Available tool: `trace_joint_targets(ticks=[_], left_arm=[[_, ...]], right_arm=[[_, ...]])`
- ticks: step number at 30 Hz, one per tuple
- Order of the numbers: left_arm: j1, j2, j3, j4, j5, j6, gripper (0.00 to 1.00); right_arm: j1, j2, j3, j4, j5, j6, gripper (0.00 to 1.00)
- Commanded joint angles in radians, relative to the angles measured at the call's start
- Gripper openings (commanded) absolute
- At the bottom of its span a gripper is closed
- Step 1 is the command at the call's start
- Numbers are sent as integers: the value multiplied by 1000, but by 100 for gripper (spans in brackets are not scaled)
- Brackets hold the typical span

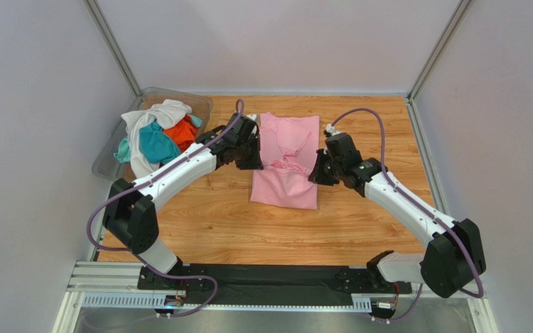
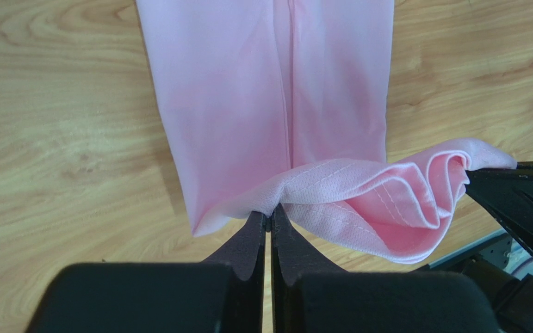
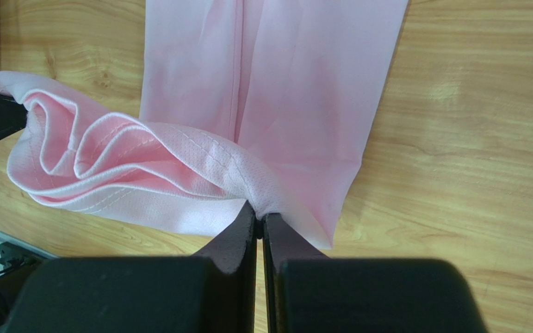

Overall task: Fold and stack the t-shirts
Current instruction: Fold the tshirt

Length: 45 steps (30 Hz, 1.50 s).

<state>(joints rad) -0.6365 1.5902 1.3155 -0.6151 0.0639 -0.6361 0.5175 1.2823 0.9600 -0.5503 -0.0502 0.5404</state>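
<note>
Left gripper (image 2: 271, 220): clamped on pink t-shirt (image 2: 248, 83) hem, raised off the cloth. Right gripper (image 3: 259, 220): clamped on the same hem's other end. Shirt lies lengthwise at centre of wooden table (image 1: 248, 229). White, teal, orange shirts (image 1: 158, 135), seemingly unfolded, heaped in plastic bin (image 1: 102, 165) far left.

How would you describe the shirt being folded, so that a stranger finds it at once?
Look at the wooden table, in its middle. There lies the pink t-shirt, a long flat strip. Unlike the white, teal and orange shirts heaped in the clear bin at the left, it is spread out alone.
</note>
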Motion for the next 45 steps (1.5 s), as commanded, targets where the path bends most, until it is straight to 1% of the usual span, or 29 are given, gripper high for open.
trace_joint_targets(ticks=[1, 9, 14, 24, 27, 30, 32, 33, 34, 36, 37, 38, 39, 40, 41, 42, 43, 44, 45], left_arm=[[29, 66, 77, -12, 46, 65, 0], [93, 201, 174, -12, 86, 101, 0], [110, 267, 232, -20, 119, 127, 0], [139, 390, 320, -37, 128, 151, 0], [150, 424, 340, -37, 143, 153, 2], [159, 458, 356, -37, 158, 156, 7], [164, 473, 369, -37, 169, 167, 14], [166, 476, 373, -38, 169, 168, 16], [167, 479, 378, -40, 171, 168, 18], [170, 472, 384, -46, 180, 167, 26], [172, 462, 383, -48, 186, 167, 44], [172, 441, 373, -48, 188, 168, 55], [172, 427, 369, -48, 192, 168, 63], [172, 410, 361, -48, 194, 168, 77], [172, 377, 341, -48, 194, 168, 84], [170, 357, 331, -48, 194, 164, 88], [170, 335, 314, -46, 197, 161, 99], [170, 292, 276, -38, 203, 156, 100], [169, 268, 251, -29, 208, 150, 100]], right_arm=[[-40, 43, 57, 56, -46, -51, 0], [-116, 172, 120, 125, -132, -99, 0], [-146, 262, 177, 135, -128, -111, 0], [-203, 399, 235, 147, -155, -129, 0], [-218, 432, 240, 159, -171, -129, 0], [-226, 459, 252, 162, -168, -132, 0], [-229, 480, 256, 164, -165, -138, 6], [-232, 483, 261, 162, -168, -140, 8], [-234, 489, 266, 159, -171, -140, 21], [-235, 492, 282, 138, -177, -145, 39], [-235, 489, 298, 112, -177, -146, 51], [-235, 480, 304, 102, -178, -149, 55], [-235, 471, 310, 78, -186, -152, 60], [-237, 462, 310, 70, -188, -151, 65], [-234, 431, 304, 61, -191, -146, 67], [-234, 413, 295, 58, -209, -142, 70], [-234, 393, 283, 58, -221, -137, 78], [-229, 346, 252, 58, -233, -125, 82], [-225, 322, 234, 65, -255, -120, 93]])
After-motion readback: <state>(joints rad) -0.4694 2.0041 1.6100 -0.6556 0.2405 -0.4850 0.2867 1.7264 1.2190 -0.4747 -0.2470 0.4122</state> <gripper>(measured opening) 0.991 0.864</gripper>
